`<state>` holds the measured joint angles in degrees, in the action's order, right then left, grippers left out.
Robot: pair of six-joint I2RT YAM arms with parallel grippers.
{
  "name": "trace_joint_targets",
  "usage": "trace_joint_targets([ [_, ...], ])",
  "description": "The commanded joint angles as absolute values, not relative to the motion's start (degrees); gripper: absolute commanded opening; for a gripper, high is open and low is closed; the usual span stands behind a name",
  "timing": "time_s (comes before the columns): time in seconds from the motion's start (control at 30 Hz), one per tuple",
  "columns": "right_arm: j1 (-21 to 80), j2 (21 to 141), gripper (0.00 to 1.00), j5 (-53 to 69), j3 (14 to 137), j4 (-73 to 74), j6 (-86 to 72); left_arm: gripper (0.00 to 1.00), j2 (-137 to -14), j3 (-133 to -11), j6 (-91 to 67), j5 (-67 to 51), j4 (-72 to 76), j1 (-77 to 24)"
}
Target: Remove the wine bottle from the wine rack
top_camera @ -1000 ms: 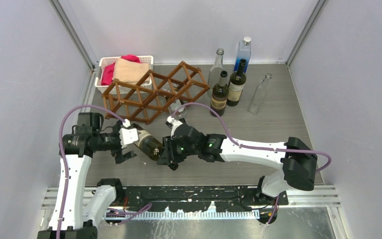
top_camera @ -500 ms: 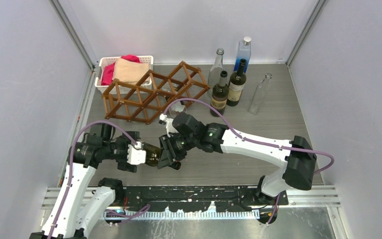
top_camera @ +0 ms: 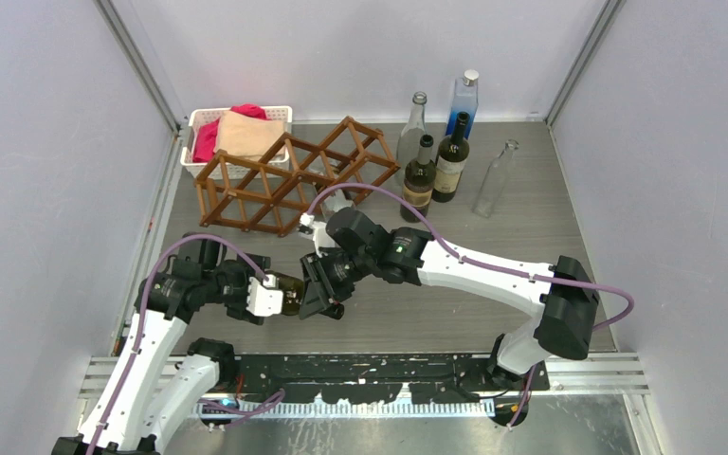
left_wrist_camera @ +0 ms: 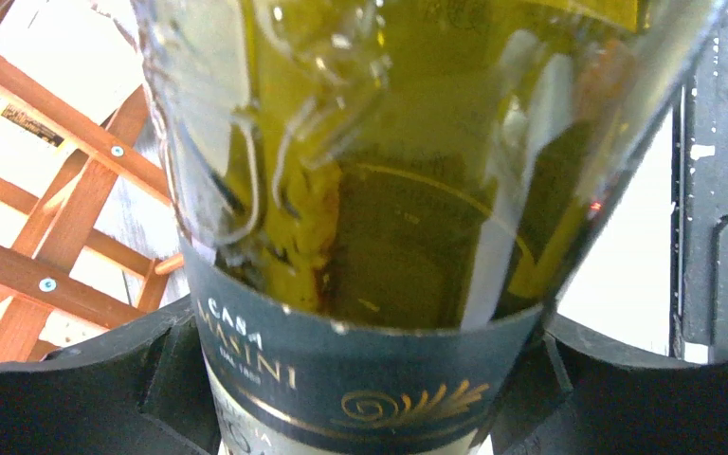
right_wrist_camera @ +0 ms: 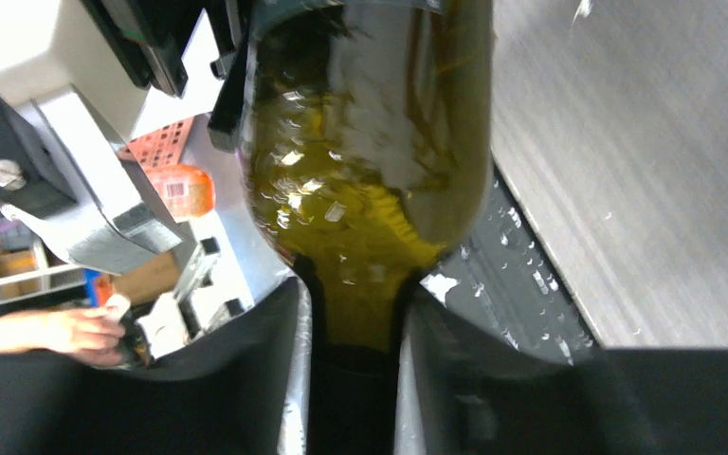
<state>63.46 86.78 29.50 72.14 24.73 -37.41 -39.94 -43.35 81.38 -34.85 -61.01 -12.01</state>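
The wine bottle [top_camera: 291,294], olive-green glass with a dark label, hangs tilted, neck end higher, above the table in front of the brown lattice wine rack [top_camera: 289,175], clear of it. My left gripper [top_camera: 273,300] holds its body: in the left wrist view the black fingers [left_wrist_camera: 104,365] press both sides of the label on the wine bottle [left_wrist_camera: 370,190], with the left gripper [left_wrist_camera: 360,384] round it. My right gripper [top_camera: 316,292] is opening round the neck: in the right wrist view the right gripper [right_wrist_camera: 354,327] lies loose on both sides of the wine bottle [right_wrist_camera: 370,161].
A white basket [top_camera: 201,119] of pink and tan cloths stands behind the rack's left end. Several upright bottles stand at the back right: two dark ones [top_camera: 451,156], clear ones [top_camera: 495,180] and a blue one [top_camera: 464,97]. Grey walls close in on three sides.
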Motion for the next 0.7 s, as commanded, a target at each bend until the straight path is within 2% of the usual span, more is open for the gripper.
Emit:
trace_joint_targets([
  [0.0, 63.40, 83.14, 0.73, 22.73, 76.23, 18.10, -35.04, 0.00, -37.32, -42.84, 67.62, -38.52, -46.35, -11.60],
  [0.03, 63.37, 82.01, 0.90, 19.45, 75.90, 18.12, -35.00, 0.00, -36.93, -42.66, 65.28, -39.05, -44.48, -11.60],
  [0.07, 63.37, 80.56, 0.99, 15.36, 75.25, 17.69, -35.14, 0.00, -36.70, -42.63, 62.92, -39.52, -42.91, -11.60],
  [0.23, 63.35, 69.74, 1.00, 0.69, 66.86, 6.28, -35.56, 0.00, -38.53, -45.79, 50.23, -41.11, -39.48, -11.60],
  [0.37, 63.42, 65.20, 1.00, -7.14, 65.75, 4.48, -34.19, 0.00, -40.29, -48.99, 39.32, -42.28, -37.50, -11.60],
  [0.67, 63.40, 65.81, 1.00, -9.31, 66.38, -2.26, -33.10, 0.00, -41.62, -52.44, 18.20, -52.13, -34.36, -11.60],
])
